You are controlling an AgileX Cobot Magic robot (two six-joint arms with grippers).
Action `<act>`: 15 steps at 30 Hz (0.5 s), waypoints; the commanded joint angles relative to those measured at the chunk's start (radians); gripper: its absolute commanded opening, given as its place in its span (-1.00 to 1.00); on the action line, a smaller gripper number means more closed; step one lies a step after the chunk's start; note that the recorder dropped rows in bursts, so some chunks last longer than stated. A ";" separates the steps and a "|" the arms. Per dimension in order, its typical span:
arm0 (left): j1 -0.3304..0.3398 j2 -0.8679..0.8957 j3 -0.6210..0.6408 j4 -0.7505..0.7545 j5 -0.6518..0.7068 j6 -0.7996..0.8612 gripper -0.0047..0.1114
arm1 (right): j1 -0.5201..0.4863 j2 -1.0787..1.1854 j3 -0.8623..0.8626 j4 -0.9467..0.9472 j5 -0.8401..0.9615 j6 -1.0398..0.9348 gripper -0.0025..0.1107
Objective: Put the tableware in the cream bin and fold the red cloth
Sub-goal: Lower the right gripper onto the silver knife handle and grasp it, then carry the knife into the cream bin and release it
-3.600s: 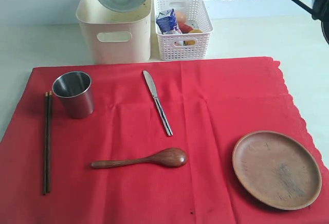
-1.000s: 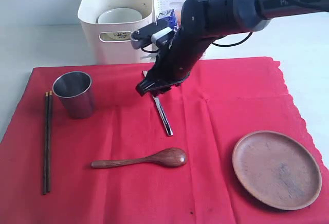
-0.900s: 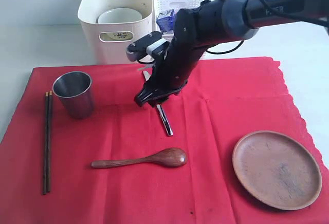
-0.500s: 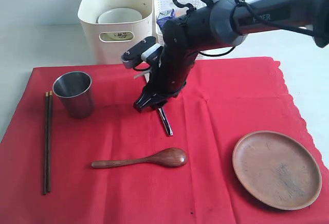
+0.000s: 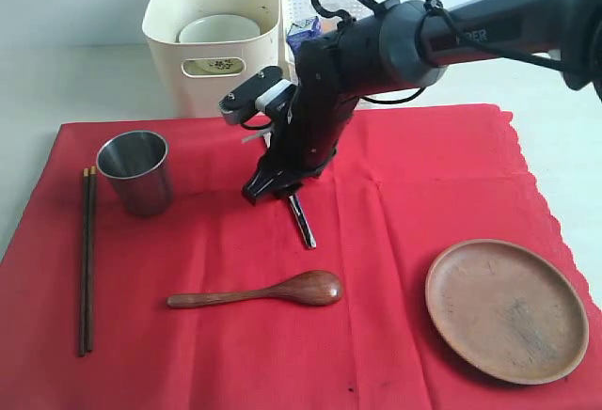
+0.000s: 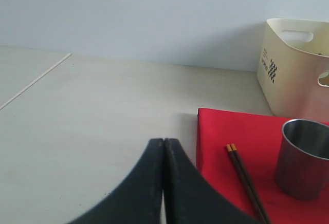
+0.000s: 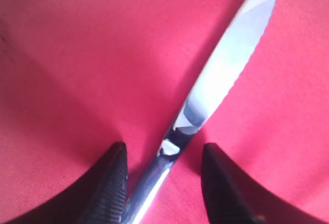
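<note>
A silver table knife (image 5: 302,222) lies on the red cloth (image 5: 423,184), and my right gripper (image 5: 271,191) is lowered over its middle. In the right wrist view the right gripper (image 7: 162,157) is open, with the knife (image 7: 226,64) passing between its two fingers; neither visibly presses it. The pale bowl (image 5: 218,29) sits inside the cream bin (image 5: 214,86). A steel cup (image 5: 136,171), dark chopsticks (image 5: 87,260), a wooden spoon (image 5: 259,291) and a wooden plate (image 5: 506,309) rest on the cloth. My left gripper (image 6: 164,142) is shut and empty, over bare table beside the cloth's corner (image 6: 221,131).
A white lattice basket (image 5: 299,4) with a blue carton stands right of the bin, mostly hidden behind my right arm. The left wrist view shows the cup (image 6: 304,157), the chopsticks (image 6: 247,178) and the bin (image 6: 293,70). Pale tabletop (image 5: 75,81) surrounds the cloth.
The bowl, earlier tilted over the bin, now lies inside it. Over the last second my right gripper has come down and a little left onto the knife. The jaws are closing.
</note>
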 commanded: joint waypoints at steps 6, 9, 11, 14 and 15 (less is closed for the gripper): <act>-0.007 -0.002 0.000 -0.007 -0.001 -0.001 -0.90 | -0.001 -0.002 0.006 -0.012 -0.005 -0.019 -0.92; -0.007 -0.002 0.000 -0.007 -0.001 -0.001 -0.90 | -0.001 -0.003 0.006 -0.012 -0.005 -0.019 -0.96; -0.007 -0.002 0.000 -0.007 -0.001 -0.001 -0.90 | -0.001 -0.005 0.006 -0.012 -0.005 -0.019 -0.96; -0.007 -0.002 0.000 -0.007 -0.001 -0.001 -0.90 | -0.001 -0.012 0.006 -0.012 -0.003 -0.019 -0.96; -0.007 -0.002 0.000 -0.007 -0.001 -0.001 -0.90 | -0.001 -0.017 0.006 -0.012 0.002 -0.019 -0.96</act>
